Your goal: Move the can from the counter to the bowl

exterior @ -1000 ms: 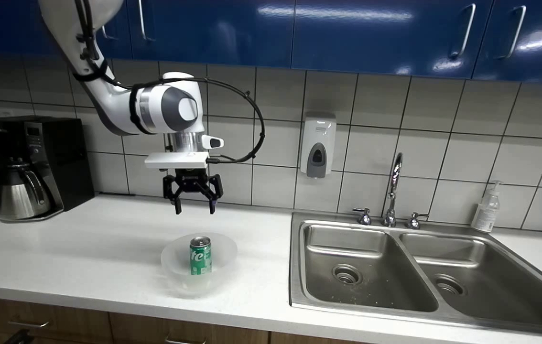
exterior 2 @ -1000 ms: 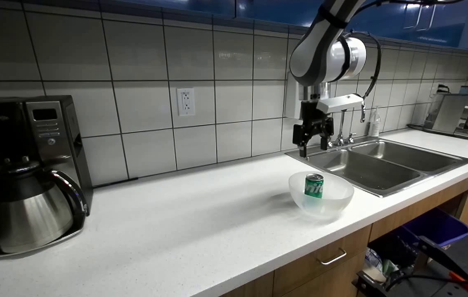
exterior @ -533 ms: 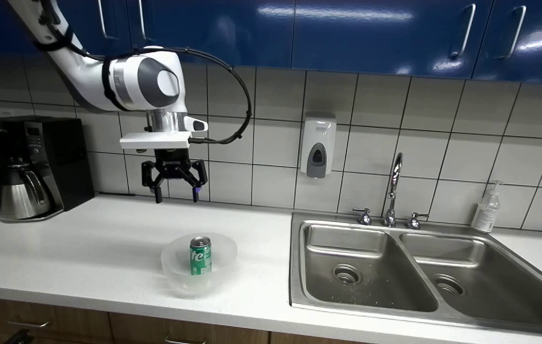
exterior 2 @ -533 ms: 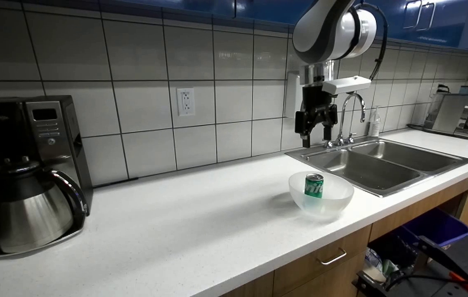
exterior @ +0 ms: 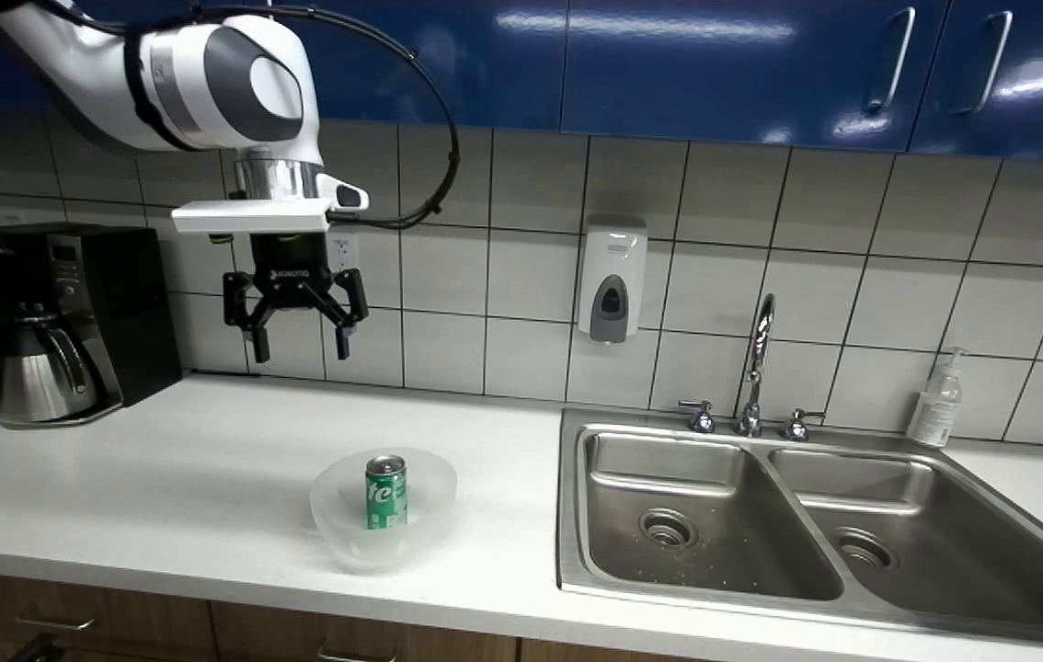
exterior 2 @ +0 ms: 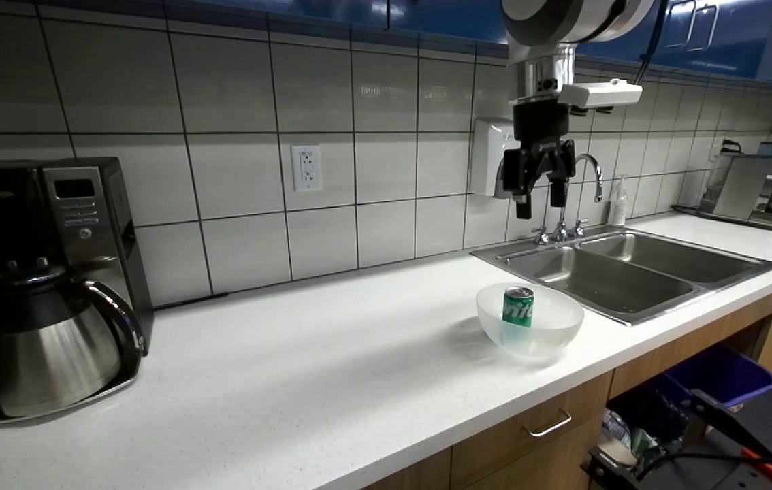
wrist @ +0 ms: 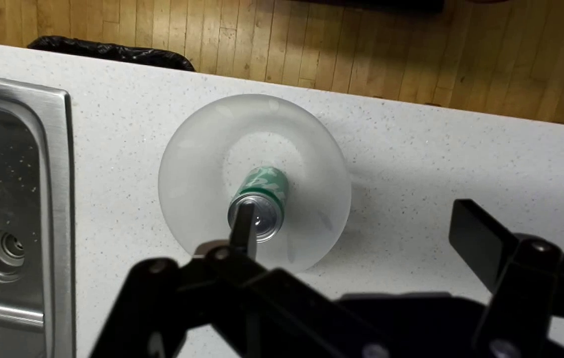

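The green can (exterior: 386, 496) with a silvery top stands about upright inside the clear frosted bowl (exterior: 437, 501). Both exterior views show the can (exterior 2: 518, 307) in the bowl (exterior 2: 559, 327), whose wall veils its lower part. The bowl rests on the white counter (exterior: 209, 469). My gripper (exterior: 302, 346) is open and empty, well above the counter, up and to the left of the bowl in that exterior view. In the wrist view the can (wrist: 267, 184) and bowl (wrist: 192, 174) lie below, and one finger of the gripper (wrist: 354, 219) covers part of the can's top.
A steel double sink (exterior: 567, 515) with a tap (exterior: 756, 359) lies beside the bowl. A coffee maker (exterior 2: 79, 204) with a steel jug stands at the counter's other end. Blue cabinets (exterior: 411, 55) hang above, and a soap dispenser (exterior: 612, 280) is on the tiled wall.
My open gripper has risen away from the bowl, moving up and left in one exterior view, up and slightly right in another. The can and bowl have not moved.
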